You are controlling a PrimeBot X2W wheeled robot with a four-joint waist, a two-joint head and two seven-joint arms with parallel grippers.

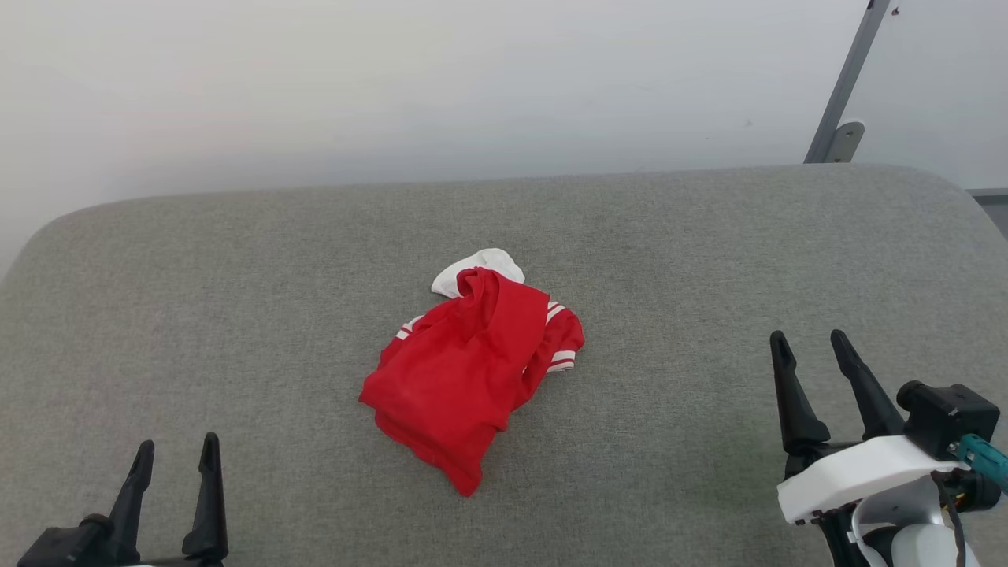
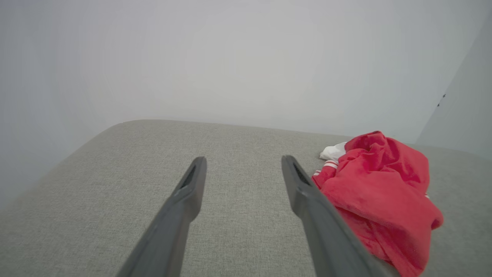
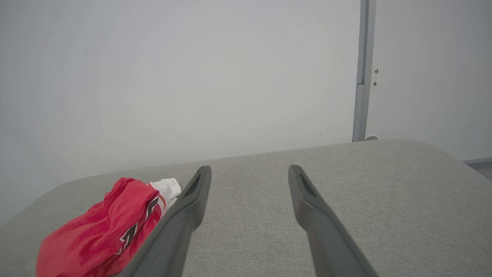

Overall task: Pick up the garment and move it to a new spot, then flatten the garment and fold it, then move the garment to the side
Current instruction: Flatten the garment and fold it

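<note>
Nearest, at the lower left of the head view, the left gripper [image 1: 178, 442] has its two dark fingers spread wide with nothing between them. At the lower right, the right gripper [image 1: 809, 335] reaches a little higher in the frame, and it too is parted and empty. Both are over the grey upholstered surface [image 1: 236, 315], well apart from the cloth.

Further up, in the middle of the frame, lies the garment [image 1: 465, 370]. It is a red jersey top crumpled into a loose heap, with a white cuff poking out at its top edge and white stripe trim on its right side. In the right wrist view, black white-edged lettering shows on a fold at the lower left.

It looks light, soft and limp, so it should sag and open out once lifted, and a pinch would likely catch several layers at once. A sensible hold, to my eye, is the raised ridge of fabric just below the cuff, or the pointed corner at the heap's bottom. The woven covering may drag on the cloth.

I see nothing lying between either gripper and the heap. Beyond it are the surface's rounded far edge, then the pale wall [image 1: 394, 79]. A slanting grey metal bar [image 1: 846, 87] stands at the upper right, well out of the way.
</note>
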